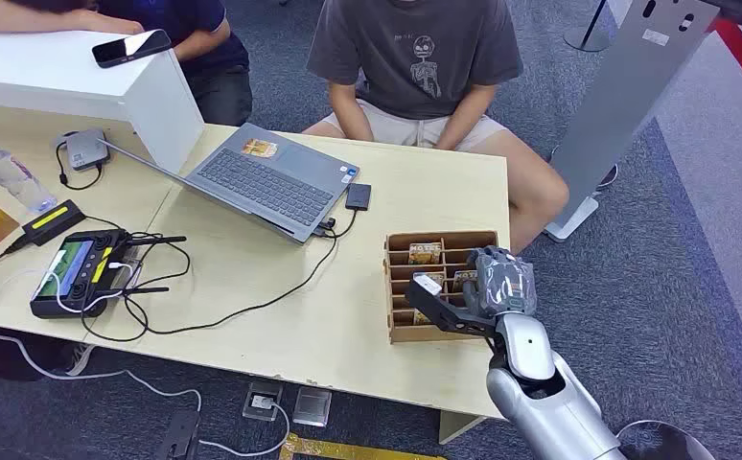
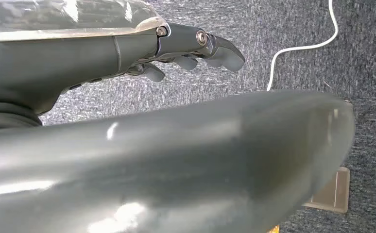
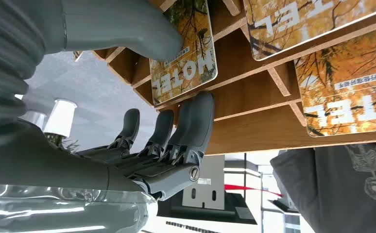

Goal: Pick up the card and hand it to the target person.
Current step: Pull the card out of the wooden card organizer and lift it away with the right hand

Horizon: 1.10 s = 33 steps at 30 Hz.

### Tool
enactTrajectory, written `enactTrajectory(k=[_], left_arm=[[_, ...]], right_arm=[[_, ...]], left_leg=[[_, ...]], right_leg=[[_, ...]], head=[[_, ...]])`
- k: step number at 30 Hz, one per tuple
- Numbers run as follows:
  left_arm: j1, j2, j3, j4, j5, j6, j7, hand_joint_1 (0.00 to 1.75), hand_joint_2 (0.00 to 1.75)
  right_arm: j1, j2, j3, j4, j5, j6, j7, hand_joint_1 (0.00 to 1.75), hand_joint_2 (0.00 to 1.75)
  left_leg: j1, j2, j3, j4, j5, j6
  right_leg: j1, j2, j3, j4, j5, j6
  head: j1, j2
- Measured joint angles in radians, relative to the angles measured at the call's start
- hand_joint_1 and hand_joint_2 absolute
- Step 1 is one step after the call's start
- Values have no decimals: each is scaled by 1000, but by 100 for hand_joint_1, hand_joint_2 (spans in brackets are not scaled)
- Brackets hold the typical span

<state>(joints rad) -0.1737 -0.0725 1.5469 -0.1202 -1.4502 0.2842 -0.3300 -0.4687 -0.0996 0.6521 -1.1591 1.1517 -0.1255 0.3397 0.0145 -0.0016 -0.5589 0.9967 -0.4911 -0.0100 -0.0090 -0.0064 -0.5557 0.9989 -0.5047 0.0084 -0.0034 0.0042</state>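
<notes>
Four cards (image 3: pixel 183 53) in rack (image 3: pixel 254 97)

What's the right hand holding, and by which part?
The right hand holds nothing yet, its thumb and fingers open around a card; the card sits in the wooden rack.

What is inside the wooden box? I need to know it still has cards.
The wooden box holds orange hotel cards in its slots. The right hand covers some compartments.
</notes>
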Motion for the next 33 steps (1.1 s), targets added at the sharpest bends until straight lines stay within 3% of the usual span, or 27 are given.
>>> enactTrajectory(k=[13, 21, 33], left_arm=[[0, 0, 0, 0, 10, 3, 0, 0, 0], [0, 0, 0, 0, 17, 7, 1, 0, 0], [0, 0, 0, 0, 24, 10, 6, 0, 0]], right_arm=[[1, -6, -23, -24, -3, 6, 7, 98, 175], [4, -6, -23, -28, -6, 15, 5, 123, 175], [1, 7, -18, -10, -8, 15, -32, 125, 175]], left_leg=[[0, 0, 0, 0, 0, 0], [0, 0, 0, 0, 0, 0], [0, 0, 1, 0, 0, 0]], right_leg=[[0, 0, 0, 0, 0, 0], [0, 0, 0, 0, 0, 0], [0, 0, 0, 0, 0, 0]], head=[[0, 0], [0, 0], [0, 0]])
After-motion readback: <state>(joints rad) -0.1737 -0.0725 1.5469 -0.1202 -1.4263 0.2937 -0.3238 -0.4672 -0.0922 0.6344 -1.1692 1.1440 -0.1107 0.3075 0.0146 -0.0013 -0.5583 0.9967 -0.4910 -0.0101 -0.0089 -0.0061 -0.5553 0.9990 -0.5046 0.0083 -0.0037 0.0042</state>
